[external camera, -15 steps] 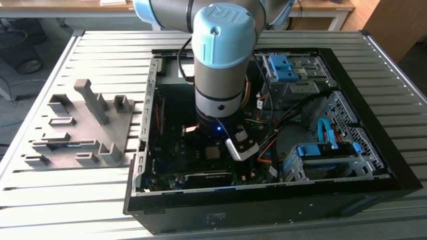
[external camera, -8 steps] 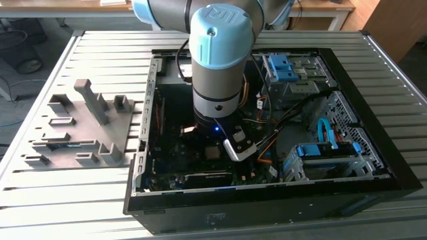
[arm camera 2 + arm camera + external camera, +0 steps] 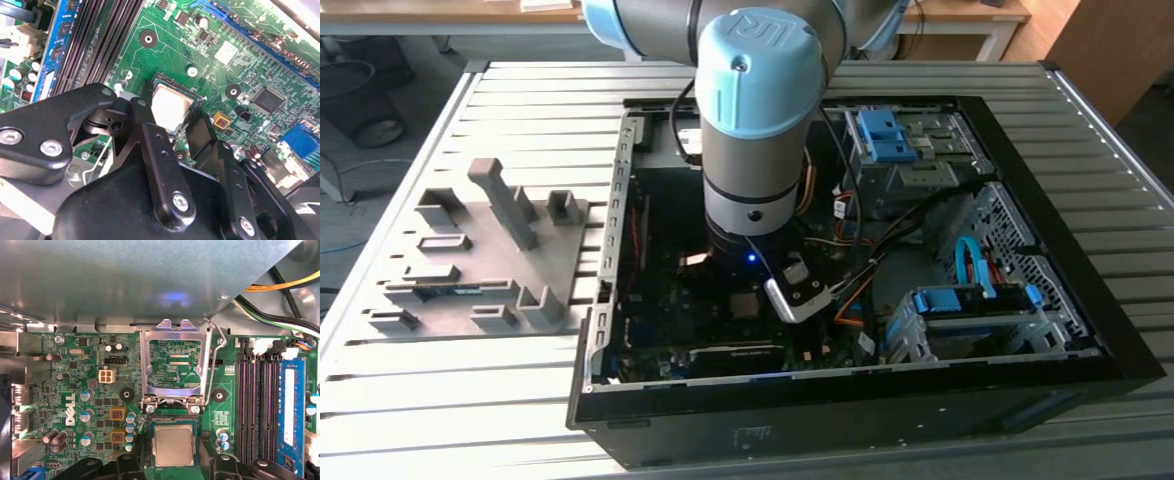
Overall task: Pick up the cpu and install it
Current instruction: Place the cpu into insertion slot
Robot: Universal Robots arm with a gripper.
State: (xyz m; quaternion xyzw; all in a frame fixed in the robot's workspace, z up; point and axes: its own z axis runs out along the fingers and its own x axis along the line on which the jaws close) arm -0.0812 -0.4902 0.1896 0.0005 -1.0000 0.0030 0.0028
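Note:
The cpu (image 3: 172,445), a small silvery square chip, lies level in the motherboard's socket, whose metal frame (image 3: 173,365) is swung up and open behind it. My gripper (image 3: 172,462) stands straight over the chip, and its black fingers (image 3: 142,120) stand either side of the cpu (image 3: 171,105), part open and not gripping it. In the exterior view the arm (image 3: 754,130) reaches down into the open computer case (image 3: 854,390), and the cpu (image 3: 744,305) shows just under the wrist.
Dark memory slots (image 3: 255,400) and a blue slot (image 3: 290,405) run beside the socket. Yellow and orange cables (image 3: 280,285) hang near the case wall. Blue drive bays (image 3: 974,305) fill the exterior view's right. A grey parts fixture (image 3: 480,250) sits outside the case on the slatted table.

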